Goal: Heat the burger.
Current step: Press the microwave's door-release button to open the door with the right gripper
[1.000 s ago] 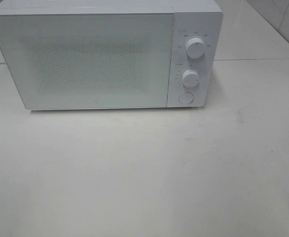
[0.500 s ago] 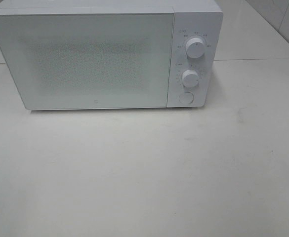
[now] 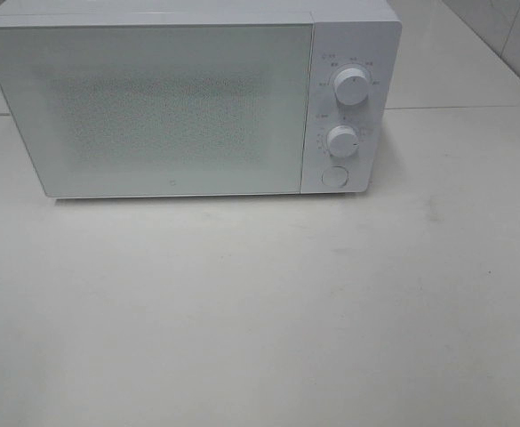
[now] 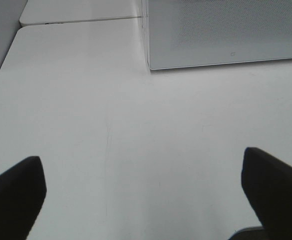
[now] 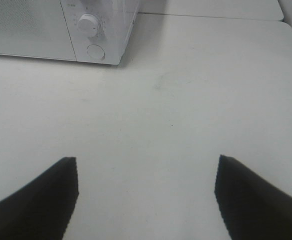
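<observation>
While the microwave (image 3: pixel 171 107) sits shut, your left gripper (image 4: pixel 141 155) and right gripper (image 5: pixel 146 159) (both splayed wide) hang over the table (image 3: pixel 260 311).

The left jaws are standing wide apart on the near left of the scene. Their two dark fingertips (image 4: pixel 15 192) are showing at either side of the wrist view and gripping nothing. The right jaws are hanging on the near right, likewise parted, their dark fingertips (image 5: pixel 41 200) spreading well apart and closing on nothing. Both wrists are pointing toward the far side of the scene and tilting downward at the desk. Both pairs of jaws are hovering over the desk's surface, each on its own side.
</observation>
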Controlling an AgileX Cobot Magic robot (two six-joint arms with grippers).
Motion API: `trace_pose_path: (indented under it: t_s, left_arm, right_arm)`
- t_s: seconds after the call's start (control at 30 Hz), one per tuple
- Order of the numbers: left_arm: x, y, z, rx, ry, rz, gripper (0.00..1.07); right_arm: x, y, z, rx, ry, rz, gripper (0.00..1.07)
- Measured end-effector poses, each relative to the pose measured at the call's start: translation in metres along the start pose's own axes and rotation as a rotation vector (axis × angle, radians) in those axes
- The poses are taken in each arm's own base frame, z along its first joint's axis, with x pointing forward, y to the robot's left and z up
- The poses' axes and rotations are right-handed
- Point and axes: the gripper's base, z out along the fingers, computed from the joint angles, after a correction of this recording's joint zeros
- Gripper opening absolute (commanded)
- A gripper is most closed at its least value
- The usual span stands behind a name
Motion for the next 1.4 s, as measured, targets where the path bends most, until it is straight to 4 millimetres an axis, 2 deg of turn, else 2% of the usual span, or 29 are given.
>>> trace_pose_path:
  t_s: [0.5, 0.67, 1.07, 1.13, 1.17, 1.2, 1.37, 1.4]
  left_arm:
    - [0.0, 0.0, 0.0, 0.0, 0.0, 0.0, 1.0]
    - [0.0, 0.0, 0.0, 0.0, 0.0, 0.0, 1.0]
    - [0.0, 0.0, 0.0, -0.001, 0.0, 0.0, 1.0]
    - [0.0, 0.0, 0.0, -0.001, 0.0, 0.0, 1.0]
    - [0.0, 0.0, 0.0, -0.001, 0.0, 0.0, 1.0]
    - [0.0, 0.0, 0.0, -0.001, 0.0, 0.0, 1.0]
    - [0.0, 0.0, 0.0, -0.001, 0.0, 0.0, 1.0]
    - [0.0, 0.0, 0.0, -0.001, 0.0, 0.0, 1.0]
  right_arm:
    - [0.0, 0.0, 0.0, 0.0, -0.001, 0.001, 0.75]
    - [-0.012, 0.0, 0.0, -0.001, -0.046, 0.003, 0.75]
    - [-0.053, 0.002, 0.035, -0.005, -0.116, 0.001, 0.75]
    - [-0.062, 0.002, 0.048, -0.006, -0.132, 0.001, 0.75]
    - [-0.062, 0.002, 0.048, -0.006, -0.132, 0.001, 0.75]
    - [-0.066, 0.002, 0.058, -0.006, -0.127, 0.0, 0.75]
    - [-0.075, 0.003, 0.074, -0.007, -0.136, 0.0, 0.75]
    - [-0.079, 0.003, 0.084, -0.007, -0.135, 0.0, 0.75]
